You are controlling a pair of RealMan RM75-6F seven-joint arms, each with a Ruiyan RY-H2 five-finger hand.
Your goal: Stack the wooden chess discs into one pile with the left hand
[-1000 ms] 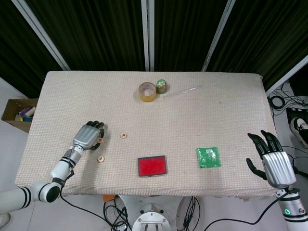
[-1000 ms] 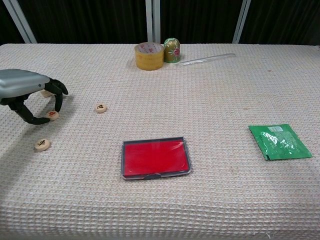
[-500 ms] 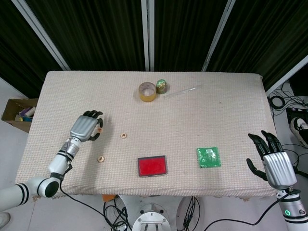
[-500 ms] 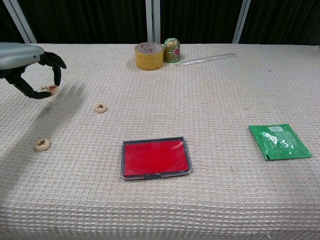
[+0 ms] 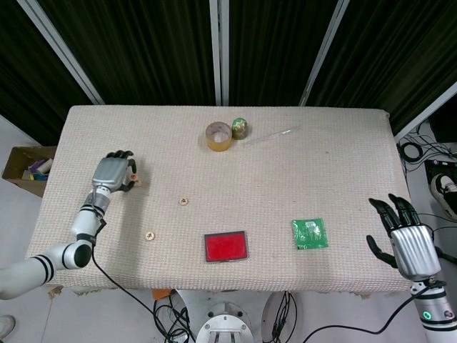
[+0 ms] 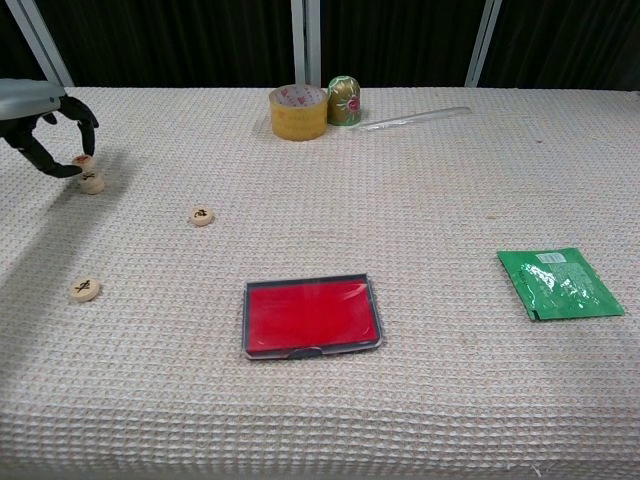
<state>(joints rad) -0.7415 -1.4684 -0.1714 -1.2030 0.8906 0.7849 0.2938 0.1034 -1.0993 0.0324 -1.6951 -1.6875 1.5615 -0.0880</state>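
While the left hand [image 6: 45, 125] pinches one wooden disc [image 6: 86, 163] on top of another disc [image 6: 93, 183] at the table's [image 6: 420, 400] far left, two more discs [image 6: 202, 215] lie apart nearer the middle. Off the table's right edge, the right hand [image 5: 403, 232] hangs empty, fingers spread.

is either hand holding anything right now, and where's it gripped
The left hand pinches a wooden disc by its edges, just above another disc on the table. The right hand holds nothing.

Silver-backed left hand [image 5: 112, 174], black fingers [image 6: 88, 117]
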